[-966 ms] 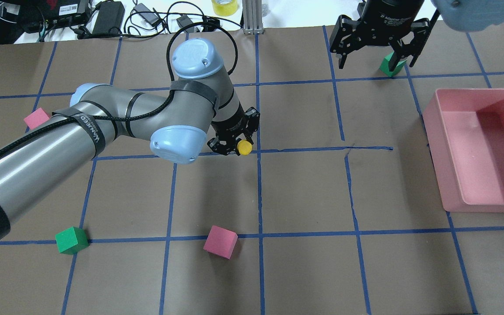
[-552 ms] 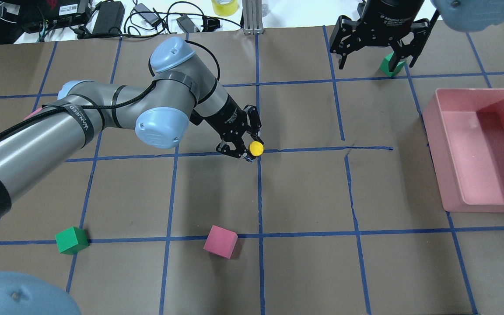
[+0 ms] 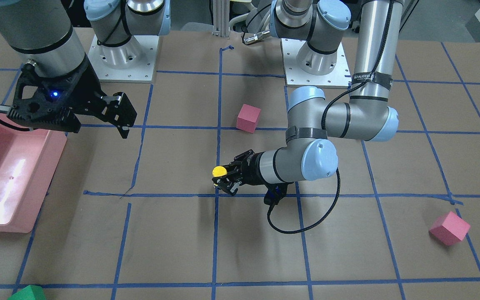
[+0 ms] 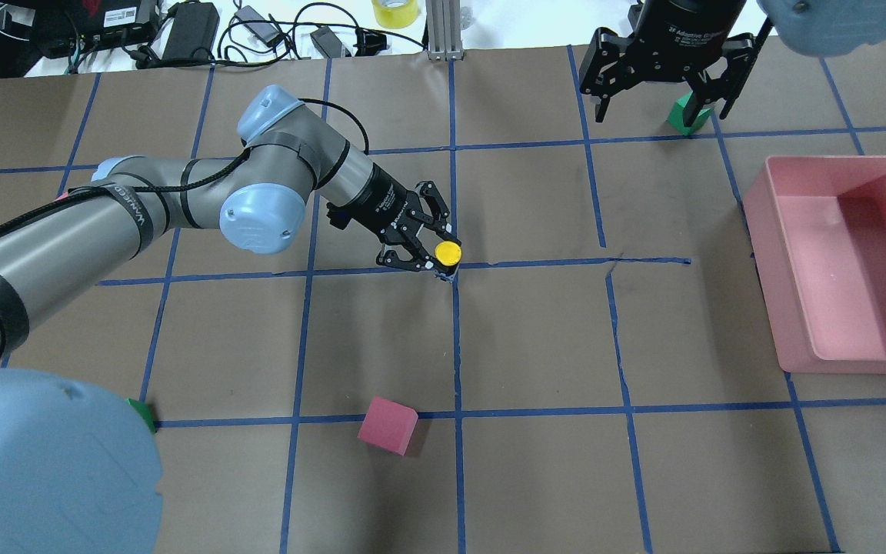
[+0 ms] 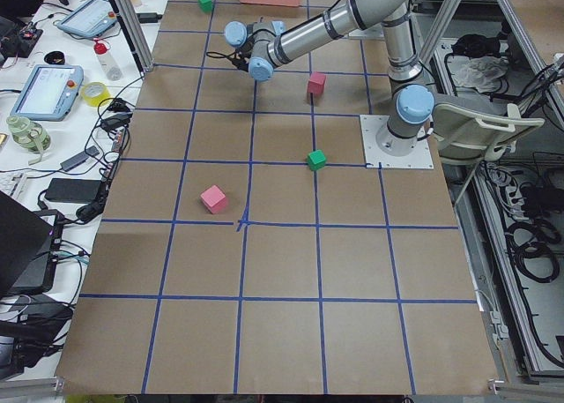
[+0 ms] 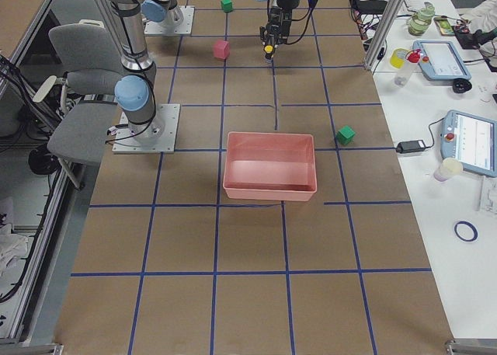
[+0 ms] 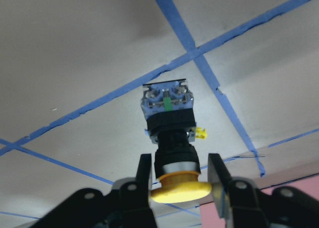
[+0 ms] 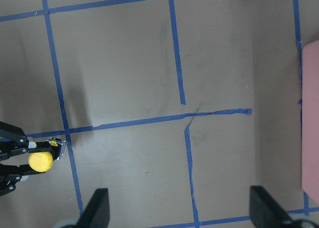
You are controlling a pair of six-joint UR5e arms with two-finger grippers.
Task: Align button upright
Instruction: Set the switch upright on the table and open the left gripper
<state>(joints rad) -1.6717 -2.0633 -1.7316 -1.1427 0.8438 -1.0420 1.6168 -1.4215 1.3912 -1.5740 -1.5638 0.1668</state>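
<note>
Yellow cap gives it away in the front-facing view: the button [image 3: 219,171] is just left of centre, pinched in the left claw [image 3: 223,181], which comes in low and slanted down over the counter [image 3: 173,233]. I'd say the step in hand is standing it on its base. To do that well, lower it straight and get the blue block sitting flat before letting go. Then open gently and back out level, so nothing clips the cap and topples it.

Overhead view: the button's near the middle of the frame, right by a crossing of blue tape [image 4: 535,264]. The cap shows as a full round disc, so it faces up at the camera. Long axis looks close to vertical, cap up, base down. The right claw [image 4: 660,114] hangs at the upper right, jaws apart, holding nothing.

Left wrist view: the fingers [image 7: 144,175] clamp the neck just under the cap from both sides, and the base points away toward the tape cross. Can't tell if it's touching the counter, and a slight lean is possible.
</note>
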